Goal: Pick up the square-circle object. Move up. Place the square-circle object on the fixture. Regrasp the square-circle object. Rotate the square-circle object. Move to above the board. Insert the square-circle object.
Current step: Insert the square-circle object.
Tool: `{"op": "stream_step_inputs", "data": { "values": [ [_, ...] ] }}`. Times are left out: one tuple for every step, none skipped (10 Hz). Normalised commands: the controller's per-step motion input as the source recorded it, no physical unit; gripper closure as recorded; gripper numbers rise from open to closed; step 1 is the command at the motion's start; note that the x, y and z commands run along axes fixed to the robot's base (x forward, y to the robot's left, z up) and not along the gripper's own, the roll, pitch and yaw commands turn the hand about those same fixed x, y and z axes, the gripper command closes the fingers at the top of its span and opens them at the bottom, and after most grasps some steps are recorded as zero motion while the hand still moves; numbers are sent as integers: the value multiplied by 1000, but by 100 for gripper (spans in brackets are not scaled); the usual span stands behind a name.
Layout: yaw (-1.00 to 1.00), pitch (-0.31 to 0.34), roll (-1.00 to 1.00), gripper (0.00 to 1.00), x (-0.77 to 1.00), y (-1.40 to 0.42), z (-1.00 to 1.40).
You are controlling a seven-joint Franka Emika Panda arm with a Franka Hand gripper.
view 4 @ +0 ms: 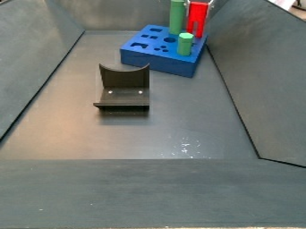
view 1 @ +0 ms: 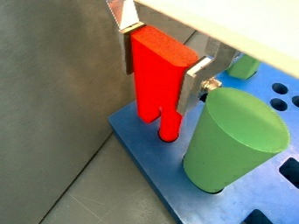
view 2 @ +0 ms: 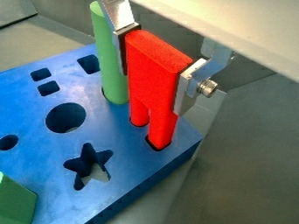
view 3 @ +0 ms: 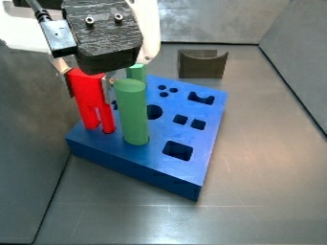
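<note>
The red square-circle object (view 1: 156,80) (view 2: 152,87) stands upright between the flat silver fingers of my gripper (view 1: 163,58) (view 2: 156,51), which is shut on its blocky upper end. Its two prongs reach down into holes at a corner of the blue board (view 2: 47,144) (view 3: 192,144). In both side views the square-circle object (view 3: 87,99) (view 4: 198,18) sits at the board's (view 4: 153,55) edge beside the green cylinders. The dark fixture (view 3: 202,63) (view 4: 122,87) stands on the floor apart from the board, with nothing on it.
A tall green cylinder (view 2: 108,57) stands in the board close to the gripper. A short green cylinder (view 4: 185,41) sits nearby. Grey walls (view 3: 288,57) enclose the floor.
</note>
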Motion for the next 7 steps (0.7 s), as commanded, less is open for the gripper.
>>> {"op": "stream_step_inputs", "data": {
  "values": [
    [91, -33, 0, 100, -114, 69, -471],
    [-143, -50, 0, 100, 0, 0, -411],
    [-434, -57, 10, 100, 46, -17, -374],
    [-369, -30, 0, 100, 66, 0, -351],
    [-251, 0, 0, 100, 117, 0, -134],
    [-69, 0, 0, 100, 100, 0, 0],
    [-117, 1, 19, 100, 294, 0, -126]
  ]
}}
